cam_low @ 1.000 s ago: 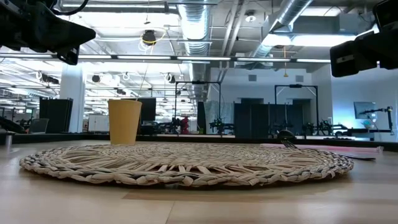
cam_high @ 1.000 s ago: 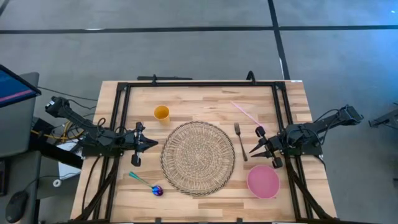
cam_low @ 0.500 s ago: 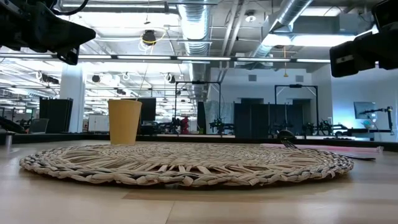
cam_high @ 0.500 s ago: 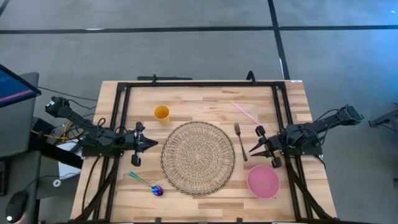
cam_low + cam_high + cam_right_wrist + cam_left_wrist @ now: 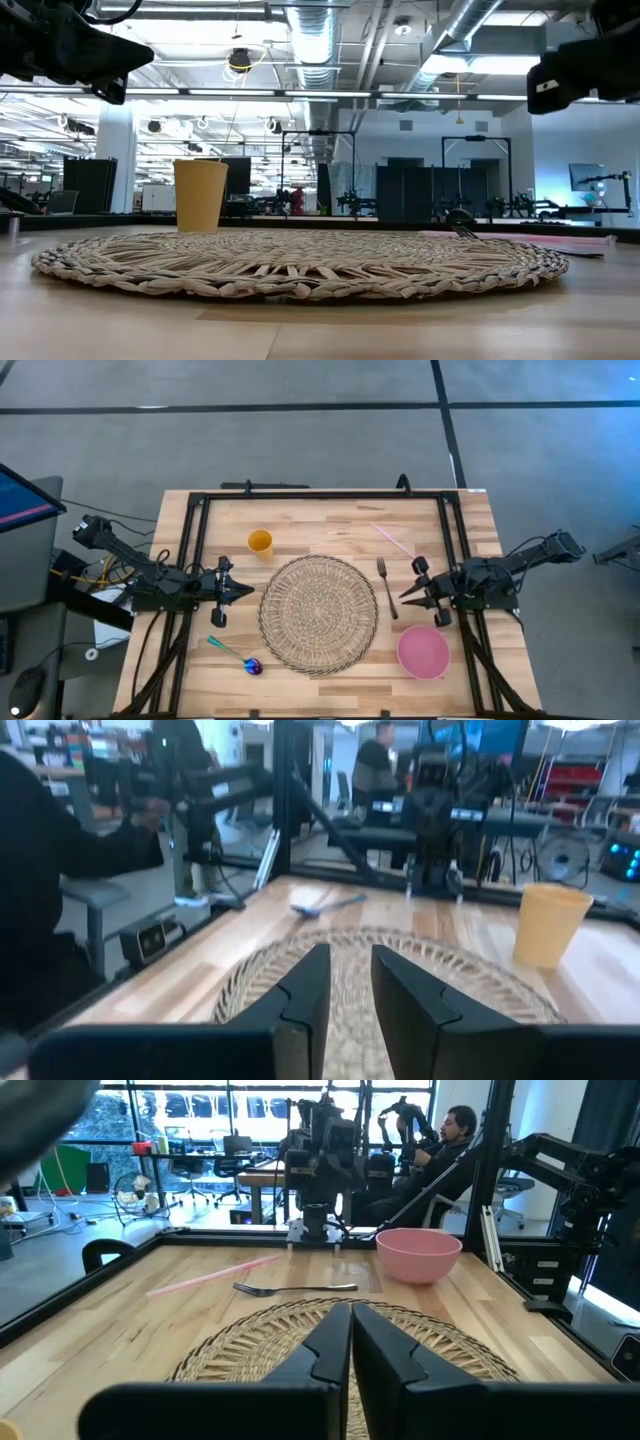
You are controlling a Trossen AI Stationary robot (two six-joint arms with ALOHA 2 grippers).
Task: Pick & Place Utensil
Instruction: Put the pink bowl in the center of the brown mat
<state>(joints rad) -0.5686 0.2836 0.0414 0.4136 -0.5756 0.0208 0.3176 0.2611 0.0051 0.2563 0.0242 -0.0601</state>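
Note:
A silver fork [image 5: 385, 586] lies flat on the table just right of the round woven mat [image 5: 318, 613], and also shows in the left wrist view [image 5: 295, 1289]. A spoon with a purple bowl and teal handle [image 5: 237, 655] lies flat near the mat's near-left side. My right gripper [image 5: 404, 597] hovers just right of the fork, pointing toward the mat, its fingers slightly apart [image 5: 350, 960]. My left gripper [image 5: 247, 591] is shut [image 5: 351, 1315] and waits at the mat's left edge.
A yellow cup [image 5: 260, 541] stands far-left of the mat. A pink straw [image 5: 395, 542] lies beyond the fork. A pink bowl [image 5: 423, 651] sits near the table's near-right corner. A black frame [image 5: 320, 494] runs around the table. People sit in the room beyond.
My right arm has risen a little and shifted slightly toward the table's far edge. The fork, the spoon and my left arm have stayed where they were.

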